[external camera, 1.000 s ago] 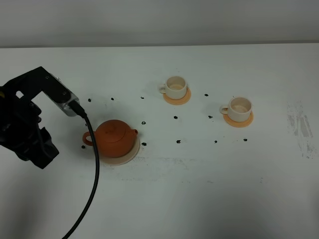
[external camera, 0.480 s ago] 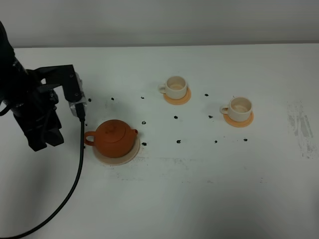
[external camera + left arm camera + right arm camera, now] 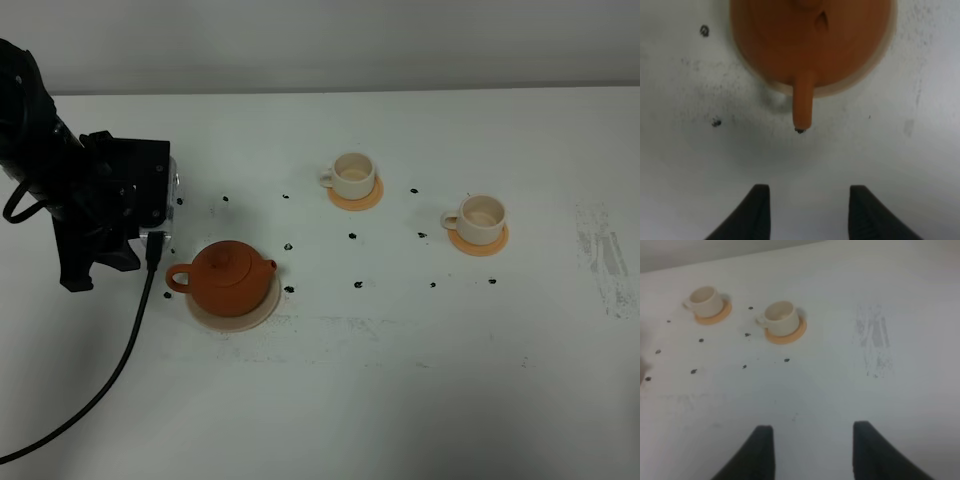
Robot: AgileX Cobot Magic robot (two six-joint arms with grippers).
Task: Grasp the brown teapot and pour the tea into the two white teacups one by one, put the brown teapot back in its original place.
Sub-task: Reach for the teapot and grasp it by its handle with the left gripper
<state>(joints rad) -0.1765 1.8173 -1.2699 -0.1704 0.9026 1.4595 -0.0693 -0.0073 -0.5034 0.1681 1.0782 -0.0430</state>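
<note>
The brown teapot [image 3: 232,277] stands on its beige saucer [image 3: 245,322] on the desk [image 3: 400,400], just beside the left end effector [image 3: 810,212], whose fingers are apart and hold nothing. The loop handle [image 3: 802,105] points straight toward the gap between them. The right end effector [image 3: 812,452], also apart, looks farther away
</note>
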